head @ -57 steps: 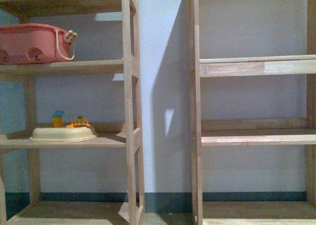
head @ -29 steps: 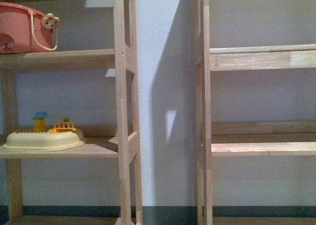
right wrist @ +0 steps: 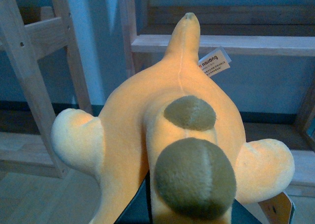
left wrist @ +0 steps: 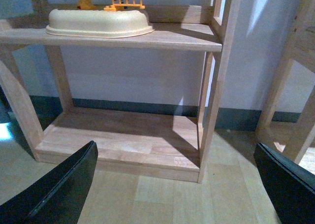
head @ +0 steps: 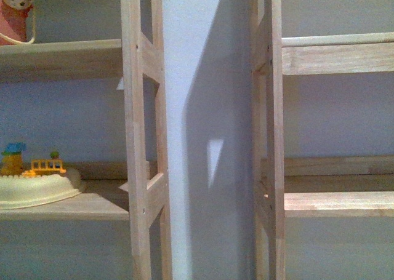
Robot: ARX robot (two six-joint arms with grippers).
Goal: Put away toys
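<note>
Plush toy (right wrist: 182, 135) hides most of the right claw (right wrist: 204, 215) holding it.

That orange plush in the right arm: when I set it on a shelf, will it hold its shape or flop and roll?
Probably soft and light: the plush animal bulges over the jaws under it, and its surface looks fuzzy and stitched. Its stubby limbs splay sideways, so it likely slumps rather than rolls. It looks neither fragile nor slippery.

A pale wooden shelving unit (head: 140, 138) is standing beside a second wooden unit (head: 271, 138) against a bluish-white wall (head: 203, 77), where a patch of light (head: 214, 160) is falling; a dark baseboard (left wrist: 128, 107) is meeting the light plank floor (left wrist: 162, 199).
</note>
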